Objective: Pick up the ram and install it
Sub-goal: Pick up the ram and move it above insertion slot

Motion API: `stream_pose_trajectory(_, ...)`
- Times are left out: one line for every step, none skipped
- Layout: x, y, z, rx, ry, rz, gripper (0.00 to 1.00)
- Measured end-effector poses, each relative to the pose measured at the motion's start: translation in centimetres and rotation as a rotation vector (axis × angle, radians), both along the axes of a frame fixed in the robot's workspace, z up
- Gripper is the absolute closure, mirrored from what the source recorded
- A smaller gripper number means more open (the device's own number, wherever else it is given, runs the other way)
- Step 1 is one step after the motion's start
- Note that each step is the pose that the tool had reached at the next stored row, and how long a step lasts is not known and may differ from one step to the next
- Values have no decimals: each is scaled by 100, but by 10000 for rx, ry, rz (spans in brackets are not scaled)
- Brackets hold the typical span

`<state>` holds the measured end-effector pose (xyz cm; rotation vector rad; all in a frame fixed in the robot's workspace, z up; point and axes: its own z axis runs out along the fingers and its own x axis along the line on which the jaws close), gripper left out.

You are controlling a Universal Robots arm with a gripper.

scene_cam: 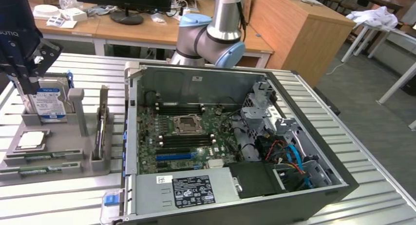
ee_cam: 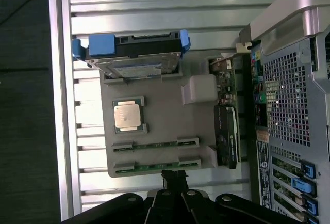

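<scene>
**Gripper above the parts tray, ram in its slots**

Ribbed aluminium table (scene_cam: 65,200) (ee_cam: 154,7), office desks behind. Grey parts tray (scene_cam: 65,159) (ee_cam: 170,121) sits toward the exterior view's left. An open computer case (scene_cam: 195,76) (ee_cam: 294,95) lies on its side just beside it, with only a narrow strip of table between tray edge and case rim.

Gripper (scene_cam: 23,84) (ee_cam: 174,178) hangs above the tray's near end over the ram. Jaws are closed together and carry nothing. Air is open around it; the case wall stands well off to the exterior view's right.

Ram (scene_cam: 39,157) (ee_cam: 154,145) stands on edge in a tray slot. A second stick (scene_cam: 32,170) (ee_cam: 154,164) stands parallel in the outermost slot, along the tray's edge. Processor (scene_cam: 31,140) (ee_cam: 129,115) sits between the sticks and the drive. An expansion card (scene_cam: 101,132) (ee_cam: 227,131) stands on edge along the tray side nearest the case.

Inside the case the motherboard (scene_cam: 149,137) lies exposed, its black memory slots (scene_cam: 179,108) flanking the socket. Drive cage and cables crowd the side on the exterior view's right.
</scene>
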<state>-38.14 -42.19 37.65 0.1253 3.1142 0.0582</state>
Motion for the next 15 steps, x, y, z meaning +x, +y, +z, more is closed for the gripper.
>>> stream_pose_trajectory(0, 0, 0, 0, 0, 13, 89)
stream_pose_trajectory(0, 0, 0, 0, 1, 52, 89)
stream_pose_trajectory(0, 0, 0, 0, 1, 118, 89)
stream_pose_trajectory(-1, 0, 0, 0, 1, 222, 89)
stream_pose_trajectory(0, 0, 1, 0, 1, 361, 89)
stream_pose_trajectory(0, 0, 0, 0, 1, 521, 89)
stream_pose_trajectory(0, 0, 0, 0, 1, 701, 89)
stream_pose_trajectory(0, 0, 0, 1, 0, 880, 89)
stream_pose_trajectory(0, 0, 0, 0, 0, 1061, 89)
stream_pose_trajectory(0, 0, 0, 0, 1, 1240, 89)
stream_pose_trajectory(0, 0, 0, 0, 1, 1419, 89)
stream_pose_trajectory(0, 0, 0, 0, 1, 1611, 89)
stream_pose_trajectory(0, 0, -1, 0, 0, 1790, 89)
stream_pose_trajectory(0, 0, -1, 0, 0, 1971, 89)
stream_pose_trajectory(0, 0, -1, 0, 0, 2150, 89)
